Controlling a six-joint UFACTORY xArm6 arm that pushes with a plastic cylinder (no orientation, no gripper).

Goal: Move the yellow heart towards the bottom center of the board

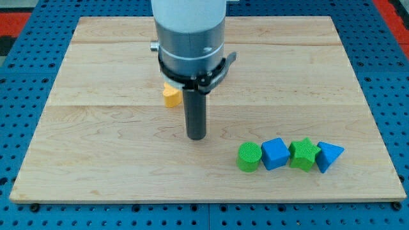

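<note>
Just up-left of my tip (197,137) lies the yellow heart (170,96), apart from it, half hidden.

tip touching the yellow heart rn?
Apart. Camera view shows bare board between my tip and the yellow heart, which sits up and to the view's left.

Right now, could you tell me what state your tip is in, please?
My tip: a bare rod, holding nothing, just below and right of the yellow heart, apparently not touching it.

A pale wooden board (96,147) lies on blue pegboard (25,76) (red at the corners).
</note>
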